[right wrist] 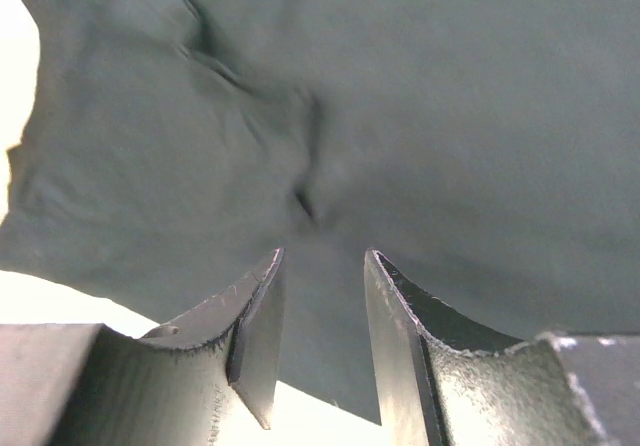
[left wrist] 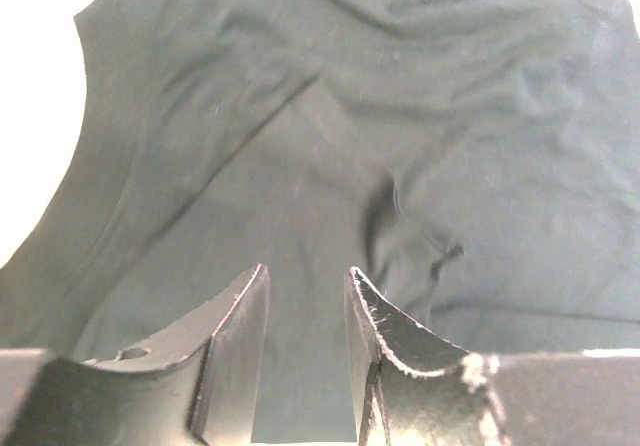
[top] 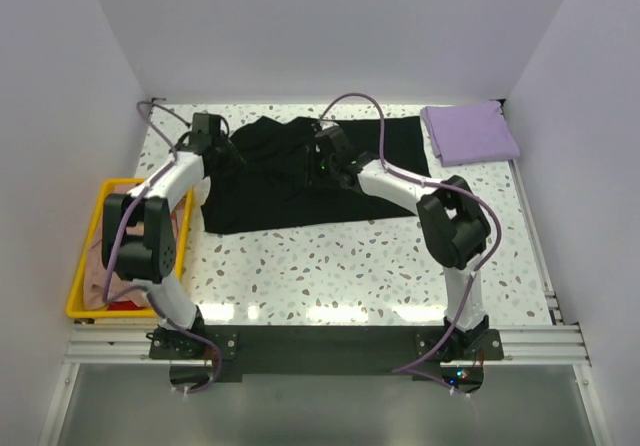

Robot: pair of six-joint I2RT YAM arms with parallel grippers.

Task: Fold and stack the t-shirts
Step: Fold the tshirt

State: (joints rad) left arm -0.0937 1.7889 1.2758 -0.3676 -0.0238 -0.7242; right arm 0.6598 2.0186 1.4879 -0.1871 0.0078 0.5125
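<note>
I see left hand (left wrist: 307,271) and right hand (right wrist: 325,253) both released, fingers parted over the black t-shirt (top: 290,191) lying rumpled at the far middle of the tabletop (top: 330,266), lavender t-shirt (top: 470,133) folded far right, peach t-shirt (top: 95,276) in the yellow tray (top: 88,228) at left.

Left of top view: my left arm (top: 150,236) hides part of yellow tray (top: 85,228) and peach t-shirt (top: 97,276) inside. Both wrist views crop black t-shirt (left wrist: 400,146).

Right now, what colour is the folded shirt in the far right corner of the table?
Plain lavender-purple; the folded shirt shows best in the top external view.
</note>
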